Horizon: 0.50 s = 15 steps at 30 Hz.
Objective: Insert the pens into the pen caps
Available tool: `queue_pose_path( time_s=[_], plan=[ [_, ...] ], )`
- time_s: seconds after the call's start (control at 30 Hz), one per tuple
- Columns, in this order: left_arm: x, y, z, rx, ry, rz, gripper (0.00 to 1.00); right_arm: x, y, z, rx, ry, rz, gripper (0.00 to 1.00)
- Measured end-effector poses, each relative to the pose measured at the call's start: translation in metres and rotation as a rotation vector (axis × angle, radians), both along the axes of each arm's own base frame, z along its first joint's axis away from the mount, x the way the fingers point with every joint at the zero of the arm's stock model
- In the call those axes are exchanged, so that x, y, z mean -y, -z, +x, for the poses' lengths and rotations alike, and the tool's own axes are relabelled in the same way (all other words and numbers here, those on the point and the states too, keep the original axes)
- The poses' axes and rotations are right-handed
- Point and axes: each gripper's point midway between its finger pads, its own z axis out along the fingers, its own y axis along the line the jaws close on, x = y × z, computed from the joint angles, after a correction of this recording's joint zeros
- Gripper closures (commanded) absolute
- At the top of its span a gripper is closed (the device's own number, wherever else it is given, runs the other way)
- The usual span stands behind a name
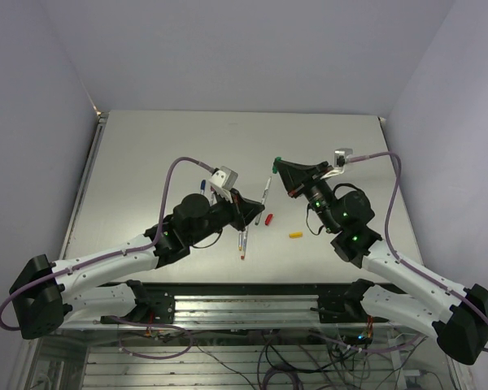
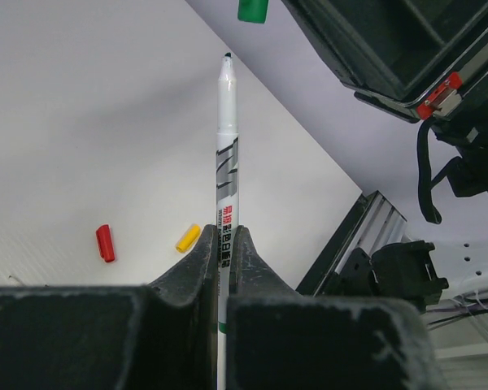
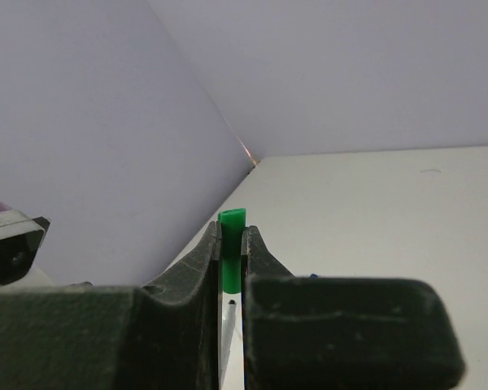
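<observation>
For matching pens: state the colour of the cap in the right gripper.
Green cap; right wrist view.

We've got both arms stretched inward, tips nearly meeting mid-air. L gripper [image 2: 224, 237] angled right, jaws clamped on a pen [image 2: 227, 138]. R gripper [image 3: 231, 234] angled left, clamped on the green cap [image 3: 232, 218].

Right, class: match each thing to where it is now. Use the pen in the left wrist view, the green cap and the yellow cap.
Things:
1. pen
2. green cap
3. yellow cap

Places:
A. lying on the table
B. gripped in the left tool
C. gripped in the right tool

Pairs: 1-B; 2-C; 3-A
</observation>
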Motion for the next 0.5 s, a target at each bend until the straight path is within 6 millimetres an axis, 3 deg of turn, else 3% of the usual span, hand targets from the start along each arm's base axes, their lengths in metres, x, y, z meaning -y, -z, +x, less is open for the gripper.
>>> queue_pose_path(
  time_s=[0.5],
  plan=[
    [-0.0012, -0.0095, -0.0032, 0.012, 0.011, -0.025, 0.93, -0.0056, 0.0004, -0.0002, 0.001, -0.026, 0.027, 1.0]
  ],
)
